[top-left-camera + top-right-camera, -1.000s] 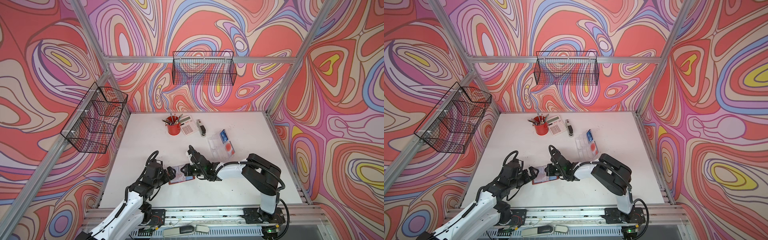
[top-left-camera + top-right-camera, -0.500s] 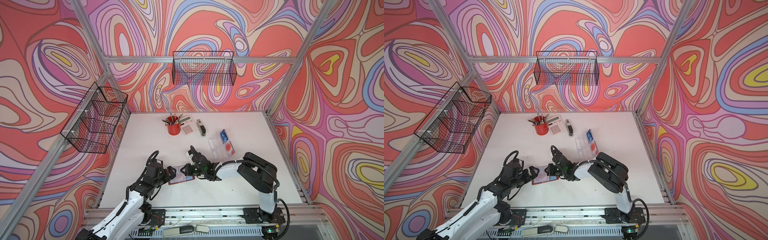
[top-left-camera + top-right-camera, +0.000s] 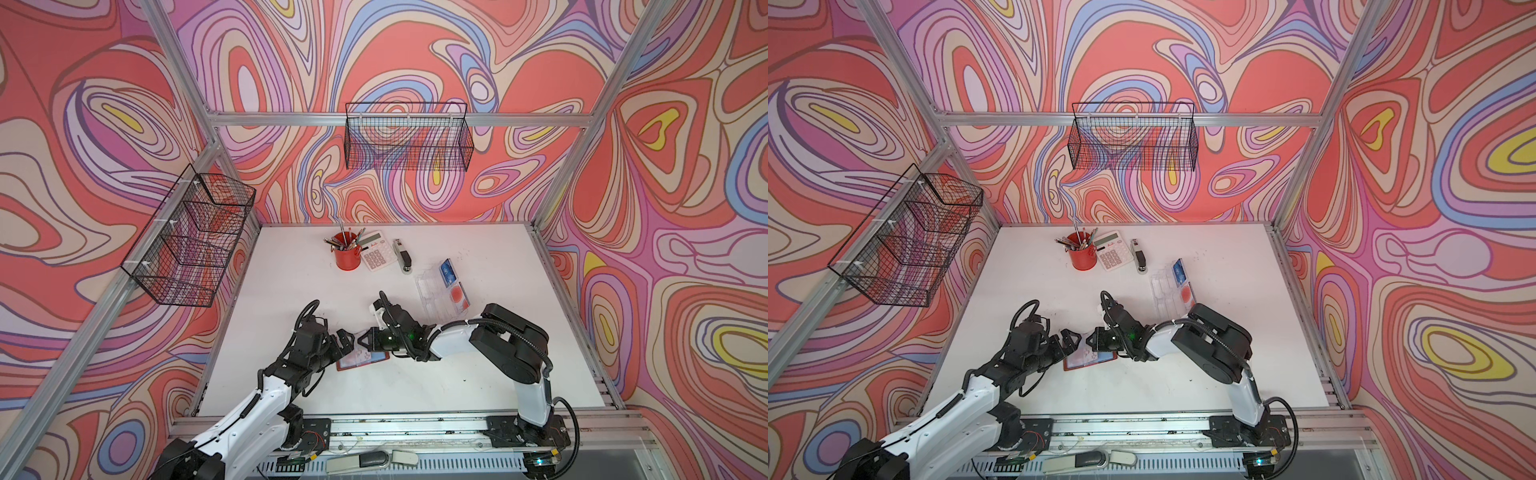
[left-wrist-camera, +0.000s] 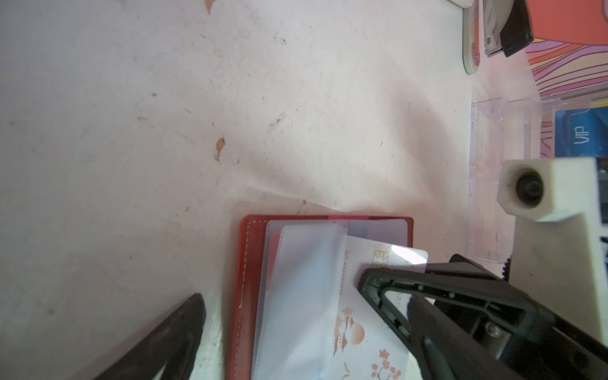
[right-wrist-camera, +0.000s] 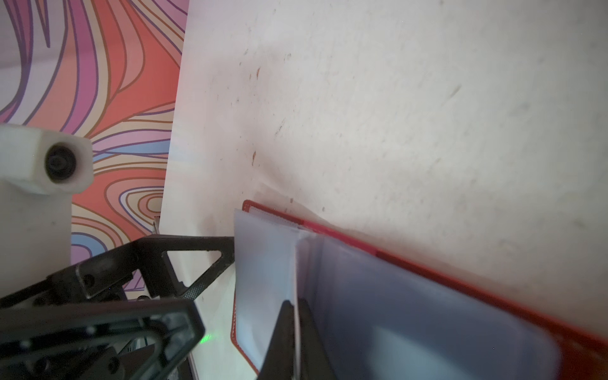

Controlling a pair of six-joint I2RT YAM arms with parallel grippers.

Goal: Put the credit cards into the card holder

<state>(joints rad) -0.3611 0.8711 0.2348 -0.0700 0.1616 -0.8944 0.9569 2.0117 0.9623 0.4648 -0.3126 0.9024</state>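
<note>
My right gripper [image 5: 297, 312] clamps a pale, orange-printed credit card [image 4: 358, 332] partly inside the open red leather-look card holder [image 3: 362, 361], near-centre on the white table [image 3: 457, 374]; my left gripper [image 3: 341, 341] gapes just left of it

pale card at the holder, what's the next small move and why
Probably push the card deeper into the sleeve of the holder: the right end effector is shut on it, and its chip end lies outside the sleeve.

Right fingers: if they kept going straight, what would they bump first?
Probably the card holder, at its clear sleeve; the right fingers pinch a pale card partly tucked under it. The open left fingers lie beyond; depth is unclear.
</note>
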